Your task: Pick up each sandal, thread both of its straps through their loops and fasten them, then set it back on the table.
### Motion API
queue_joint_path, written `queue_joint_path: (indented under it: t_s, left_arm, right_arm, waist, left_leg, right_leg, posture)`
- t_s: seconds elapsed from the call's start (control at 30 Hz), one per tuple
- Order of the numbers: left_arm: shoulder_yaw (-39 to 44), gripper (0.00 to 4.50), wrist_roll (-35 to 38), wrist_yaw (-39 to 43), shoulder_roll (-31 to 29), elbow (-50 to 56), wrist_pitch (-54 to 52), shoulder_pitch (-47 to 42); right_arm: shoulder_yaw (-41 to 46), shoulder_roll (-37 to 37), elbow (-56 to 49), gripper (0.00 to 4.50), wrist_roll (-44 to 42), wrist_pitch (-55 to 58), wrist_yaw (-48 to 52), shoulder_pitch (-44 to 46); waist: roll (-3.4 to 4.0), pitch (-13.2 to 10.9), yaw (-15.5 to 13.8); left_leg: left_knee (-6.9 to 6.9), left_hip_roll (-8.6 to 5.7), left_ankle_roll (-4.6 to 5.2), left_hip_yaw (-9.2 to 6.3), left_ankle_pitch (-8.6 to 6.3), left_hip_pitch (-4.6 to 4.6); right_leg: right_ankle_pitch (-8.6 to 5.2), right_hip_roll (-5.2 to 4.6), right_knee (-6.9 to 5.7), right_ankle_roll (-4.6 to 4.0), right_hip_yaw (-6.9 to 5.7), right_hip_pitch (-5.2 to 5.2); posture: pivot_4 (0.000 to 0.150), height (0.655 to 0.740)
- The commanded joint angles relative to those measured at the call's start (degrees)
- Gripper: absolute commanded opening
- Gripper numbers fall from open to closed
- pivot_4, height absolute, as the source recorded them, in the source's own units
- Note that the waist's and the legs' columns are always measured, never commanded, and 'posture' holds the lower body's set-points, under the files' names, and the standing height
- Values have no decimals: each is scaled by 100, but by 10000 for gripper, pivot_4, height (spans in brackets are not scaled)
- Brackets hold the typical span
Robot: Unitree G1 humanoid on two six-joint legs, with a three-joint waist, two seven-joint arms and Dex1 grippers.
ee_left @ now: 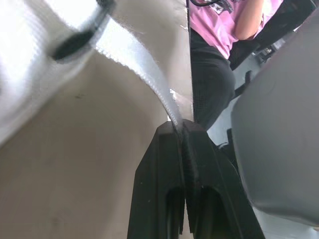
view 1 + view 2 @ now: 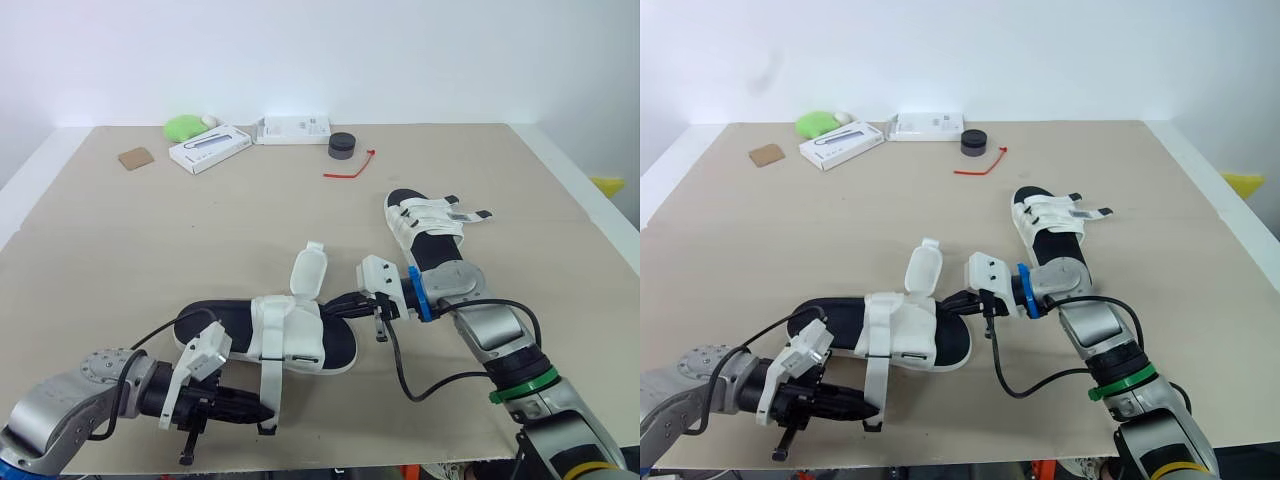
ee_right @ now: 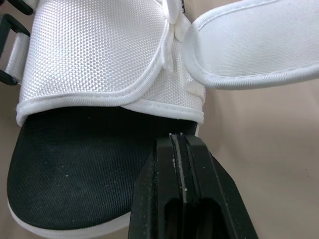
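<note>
At the near sandal (image 2: 290,330), on its side nearest the robot, a white strap (image 2: 270,385) is drawn out from the upper, and its tip is pinched between the closed fingers of the left hand (image 2: 262,413). At the sandal's open end, on the robot's right, nothing is gripped by the right hand (image 3: 178,139), whose fingers are pressed together on or just over the insole by the white rim of the sole. The sandal lies flat on the tabletop (image 2: 200,230). A second strap (image 2: 308,272) stands up from the sandal's far side, unfastened. A black loop (image 1: 75,45) is seen at the root of the pinched strap, but whether the strap already passes through it cannot be made out.

The step in hand is judged to be the threading and fastening of the first strap on this sandal, so the task is at an early stage. For the next move, the strap would have to be pulled taut through its loop, folded back over the upper and pressed down. A firm hold on the sole by the right hand is called for, so that the pull is resisted. The upright strap is left to be done after that.

Beyond the near sandal, to the robot's right, a far sandal (image 2: 430,225) lies flat with its straps laid across the upper; it cannot be told whether they are fastened.
</note>
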State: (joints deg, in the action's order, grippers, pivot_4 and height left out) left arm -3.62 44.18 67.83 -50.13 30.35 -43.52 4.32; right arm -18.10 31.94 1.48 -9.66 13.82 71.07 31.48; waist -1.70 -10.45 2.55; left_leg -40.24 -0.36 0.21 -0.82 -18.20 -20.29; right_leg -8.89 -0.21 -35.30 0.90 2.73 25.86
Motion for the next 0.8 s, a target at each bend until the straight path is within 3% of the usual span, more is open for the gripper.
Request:
queue_joint_path:
  t_s: [0.03, 0.23, 0.8]
  left_arm:
    - [112, 1122, 6, -9, -21, 240, 188, 57]
    - [36, 1122, 1, -102, 39, 262, 221, -2]
    - [201, 1122, -175, 300, -513, 560, 739, 1255]
  right_arm:
    - [25, 5, -176, 0, -34, -17, 18, 72]
    - [8, -12, -142, 0, -24, -34, 28, 92]
    - [-11, -9, -231, 0, -31, -37, 20, 15]
  waist:
    - [0, 0, 0]
    - [0, 0, -1]
    - [0, 0, 2]
  left_leg:
    - [0, 0, 0, 0, 0, 0]
    - [0, -1, 0, 2, 0, 0]
    - [0, 3, 1, 13, -1, 5]
  right_leg:
    - [0, 0, 0, 0, 0, 0]
    - [1, -2, 0, 0, 1, 0]
    - [0, 0, 0, 0, 5, 0]
  posture:
    - [1500, 7400]
    - [1500, 7400]
    - [1500, 7400]
